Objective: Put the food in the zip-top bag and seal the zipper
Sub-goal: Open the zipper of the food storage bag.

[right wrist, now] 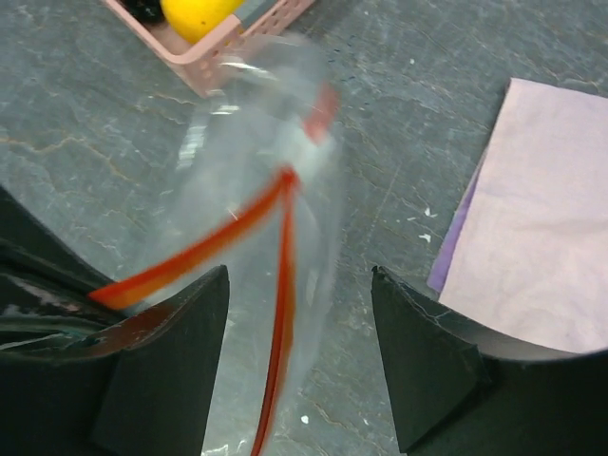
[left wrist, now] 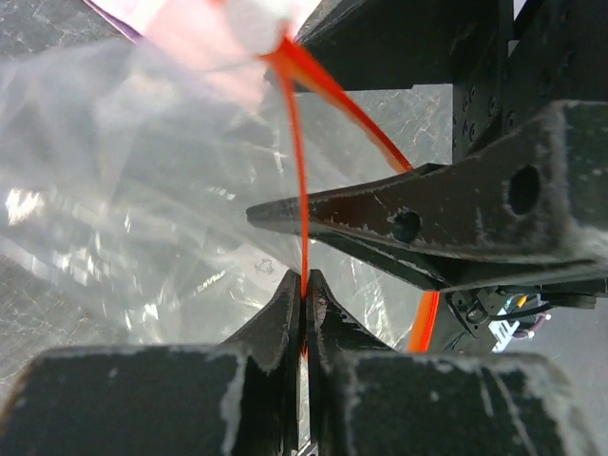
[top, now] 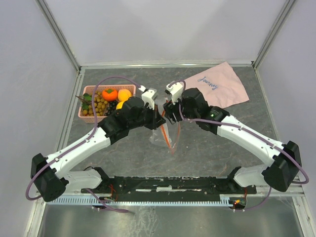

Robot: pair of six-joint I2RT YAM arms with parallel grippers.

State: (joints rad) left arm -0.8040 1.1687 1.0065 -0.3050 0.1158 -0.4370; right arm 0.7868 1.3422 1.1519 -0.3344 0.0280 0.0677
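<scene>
The clear zip-top bag [top: 161, 136] hangs between the two grippers above the table. My left gripper [left wrist: 304, 282] is shut on its orange-red zipper [left wrist: 297, 142], the strip pinched between the fingertips. My right gripper [right wrist: 299, 274] is open; one zipper strip [right wrist: 282, 285] runs down between its fingers and touches neither. Both right fingers reach into the left wrist view. The food lies in the pink basket [top: 85, 94]: a persimmon [top: 109, 94], an orange [top: 124, 94], dark grapes [top: 111, 105] and a tan berry cluster [top: 98, 104]. A lemon [right wrist: 195, 11] shows in the right wrist view.
A pink cloth [top: 223, 89] with writing lies at the back right, also seen beside the right gripper [right wrist: 541, 209]. Grey walls and metal rails [top: 74, 64] enclose the table on three sides.
</scene>
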